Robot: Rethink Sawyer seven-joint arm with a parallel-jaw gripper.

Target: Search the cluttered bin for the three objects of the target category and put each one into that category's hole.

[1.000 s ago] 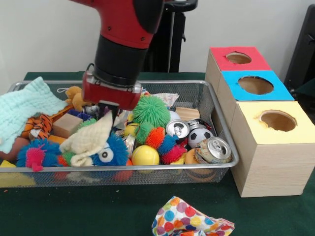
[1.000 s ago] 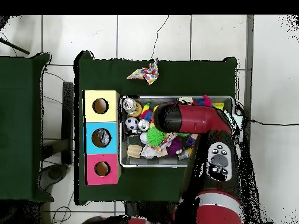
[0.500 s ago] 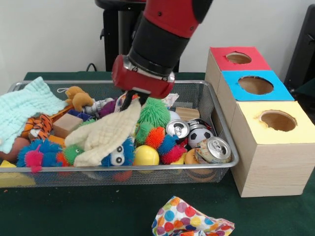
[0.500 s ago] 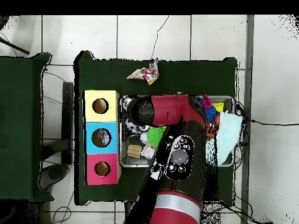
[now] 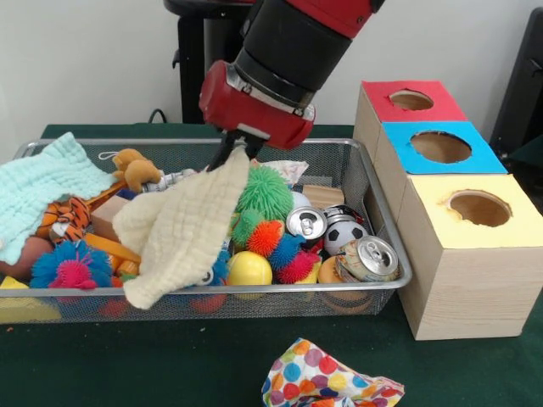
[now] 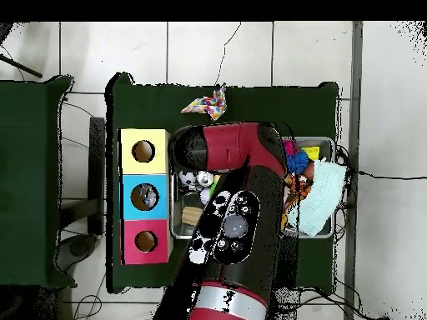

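My gripper (image 5: 236,153) is pinched tight on one corner of a cream cloth (image 5: 182,227); the rest of it hangs down and drapes over the toys below, reaching the near rim. My arm (image 5: 288,51) slants down from the upper right over the middle of the wire basket (image 5: 386,246). Basket sits on the green table, just left of three boxes (image 5: 462,254): yellow near, blue middle, red far. Right of the cloth: green spiky ball (image 5: 267,191), yellow ball (image 5: 250,268), cans (image 5: 366,259). Pale green cloth (image 5: 38,191) at the basket's left end.

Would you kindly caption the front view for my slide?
Gripper lifts a cream cloth from the bin beside three boxes.
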